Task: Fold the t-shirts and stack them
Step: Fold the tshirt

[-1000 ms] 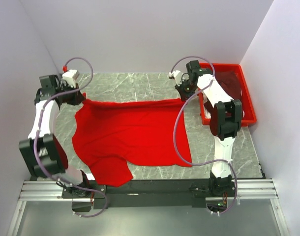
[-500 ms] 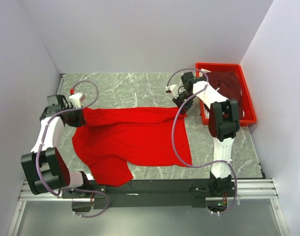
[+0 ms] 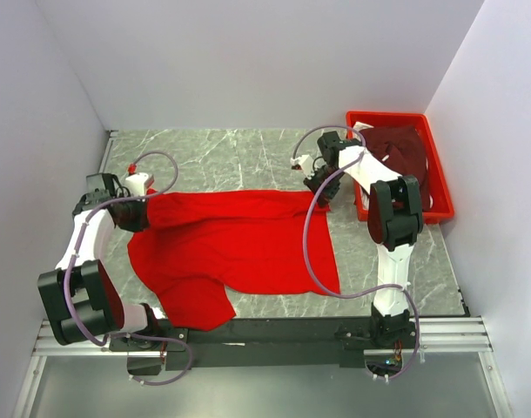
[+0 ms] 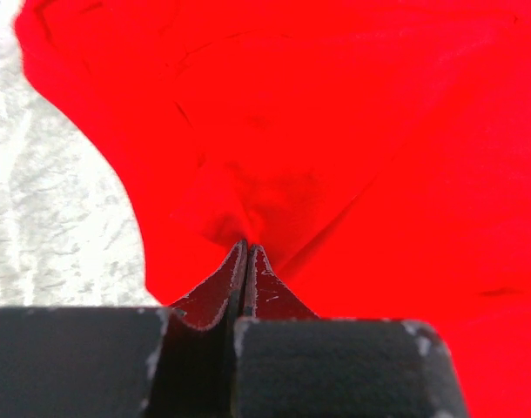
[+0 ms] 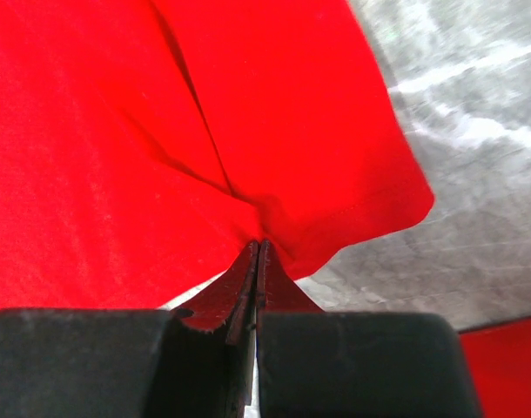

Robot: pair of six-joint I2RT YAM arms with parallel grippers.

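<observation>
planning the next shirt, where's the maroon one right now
Top view: the maroon t-shirt lies in the red tray at the far right, beside the right arm.

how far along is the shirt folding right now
Early. Done: the red shirt is spread on the table. In hand: the left gripper and right gripper are each shut on its far edge, one at each end. Left: no finished fold shows, and the maroon shirt sits crumpled in the tray, so nothing is stacked.
</observation>
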